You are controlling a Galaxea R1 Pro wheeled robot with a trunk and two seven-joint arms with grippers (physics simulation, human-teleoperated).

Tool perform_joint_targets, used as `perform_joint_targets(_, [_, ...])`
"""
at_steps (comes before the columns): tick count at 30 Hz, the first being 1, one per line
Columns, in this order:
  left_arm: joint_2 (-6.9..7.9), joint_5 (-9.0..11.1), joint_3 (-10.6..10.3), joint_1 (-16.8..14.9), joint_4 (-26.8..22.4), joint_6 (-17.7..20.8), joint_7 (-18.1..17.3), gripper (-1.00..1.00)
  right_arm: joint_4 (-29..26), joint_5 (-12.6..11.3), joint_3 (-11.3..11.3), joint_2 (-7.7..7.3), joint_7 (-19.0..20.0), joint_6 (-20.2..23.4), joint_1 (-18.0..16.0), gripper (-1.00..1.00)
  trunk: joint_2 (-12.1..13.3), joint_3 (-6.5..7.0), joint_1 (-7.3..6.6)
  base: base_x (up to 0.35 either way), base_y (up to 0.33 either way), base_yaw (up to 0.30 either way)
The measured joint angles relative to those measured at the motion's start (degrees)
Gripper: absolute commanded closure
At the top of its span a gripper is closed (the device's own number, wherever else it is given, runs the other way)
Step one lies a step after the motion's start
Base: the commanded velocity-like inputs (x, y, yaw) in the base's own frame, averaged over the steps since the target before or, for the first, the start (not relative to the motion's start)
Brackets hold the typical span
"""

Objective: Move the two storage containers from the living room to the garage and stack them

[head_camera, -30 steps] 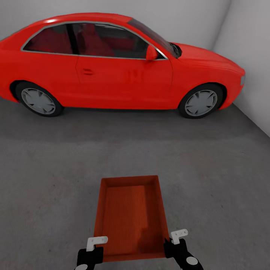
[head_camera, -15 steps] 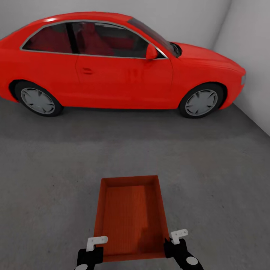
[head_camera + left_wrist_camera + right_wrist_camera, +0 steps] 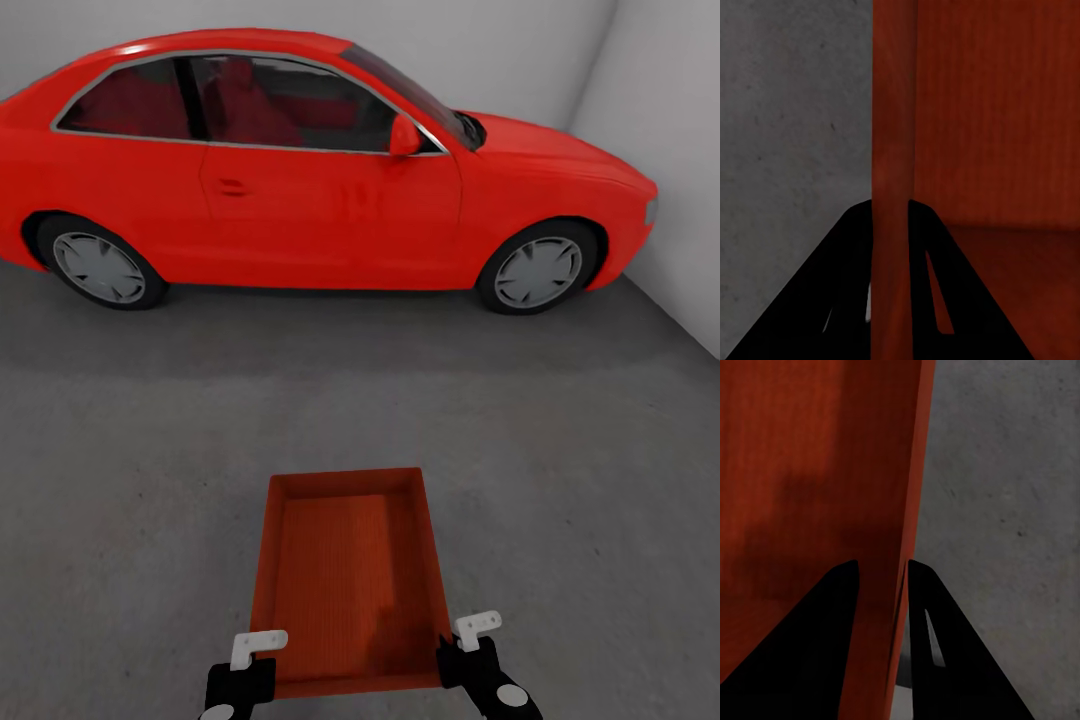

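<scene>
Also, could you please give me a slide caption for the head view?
Both grippers, left and right, clamp a storage container above the garage floor before a red car.

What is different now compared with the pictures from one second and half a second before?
Almost nothing. The red car sits very slightly differently in the head view, which looks like a small camera shift. The storage container stays in the same place in that view, over the floor, with the left gripper and right gripper still clamped on its side walls.
</scene>
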Motion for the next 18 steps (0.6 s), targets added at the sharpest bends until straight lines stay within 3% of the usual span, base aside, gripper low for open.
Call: perform_joint_targets(18, [0.01, 0.01, 0.00, 0.00, 0.00, 0.01, -0.01, 1.00, 0.00, -0.02, 0.02, 0.00, -0.02, 0.01, 0.00, 1.00, -7.23, -3.24, 3.96, 0.000, 0.000, 0.000])
